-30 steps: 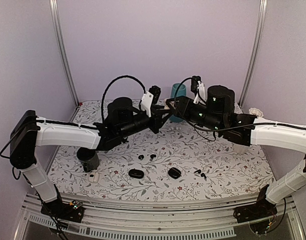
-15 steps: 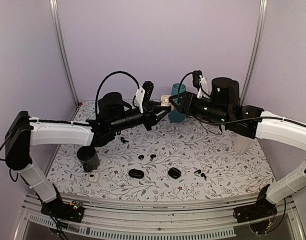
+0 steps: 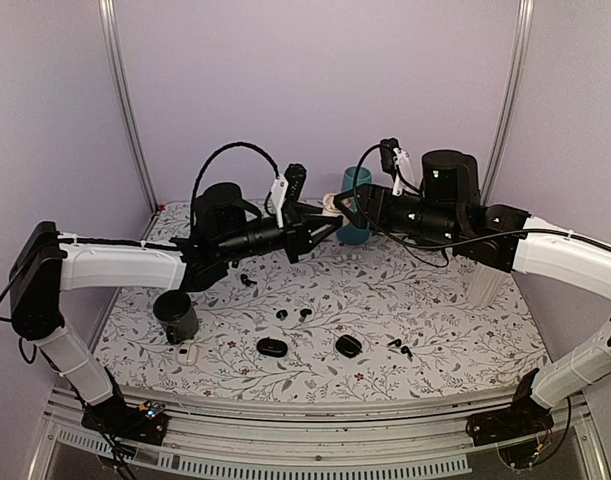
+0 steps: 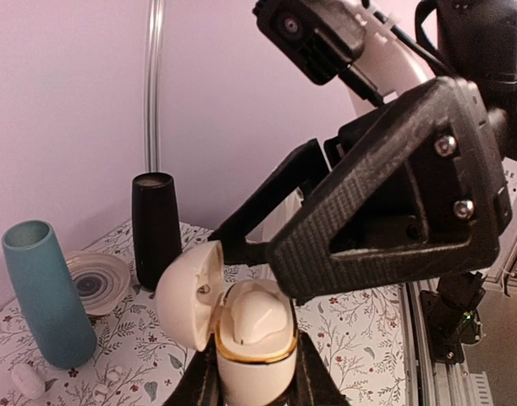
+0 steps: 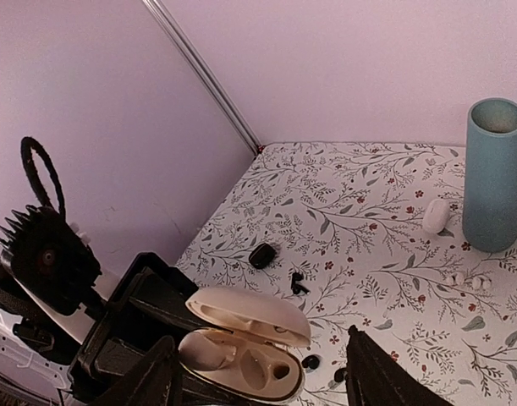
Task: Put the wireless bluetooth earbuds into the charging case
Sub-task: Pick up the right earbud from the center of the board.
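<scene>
Above the back of the tabletop (image 3: pixel 435 300), my left tool (image 4: pixel 256 379) is clamped on the base of the cream charging case (image 5: pixel 241 359), holding it in the air with the lid swung up. My right tool (image 5: pixel 262 342) straddles that case with its fingers spread wide, a gap showing on at least one side, and it has nothing in its grasp. From the right wrist view one socket looks empty. The other seems to carry a pale bud, though I cannot be sure. The black earbuds (image 3: pixel 281 314) lie loose on the tabletop well below, near the two black cases (image 3: pixel 271 347).

I judge the step in hand to be getting the right tool past the open lid so it can take a bud from the case. To do it well I would bring it straight in to the case without brushing the lid, since a nudge could snap it shut or twist the case in the left grip. The left should hold the case level. The buds are tiny and glossy, so I would close on one squarely.
</scene>
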`<state>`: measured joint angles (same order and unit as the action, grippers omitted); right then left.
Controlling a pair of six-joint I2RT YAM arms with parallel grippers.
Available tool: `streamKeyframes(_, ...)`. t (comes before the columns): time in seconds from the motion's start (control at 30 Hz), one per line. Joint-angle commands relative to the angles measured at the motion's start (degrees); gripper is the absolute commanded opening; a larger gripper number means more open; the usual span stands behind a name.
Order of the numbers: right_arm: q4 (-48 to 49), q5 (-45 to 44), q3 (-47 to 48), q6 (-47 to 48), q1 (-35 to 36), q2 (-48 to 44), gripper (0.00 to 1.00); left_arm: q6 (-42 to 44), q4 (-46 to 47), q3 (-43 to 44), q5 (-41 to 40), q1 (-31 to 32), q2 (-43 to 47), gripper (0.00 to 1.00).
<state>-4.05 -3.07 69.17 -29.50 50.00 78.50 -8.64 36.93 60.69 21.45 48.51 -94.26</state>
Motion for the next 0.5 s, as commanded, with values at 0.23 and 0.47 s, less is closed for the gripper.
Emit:
streamKeyframes(0.23,-3.37,-0.91,0.80,2.04,-1.88,-0.44,0.66,-1.19,1.01,-0.36,5.94,-1.33,2.57,0.00)
streamKeyframes(0.47,-3.74,0.14,0.51,2.24,-3.31,-2.51,0.67,-3.36,2.47,-1.81,7.11,-3.36,3.05,0.00)
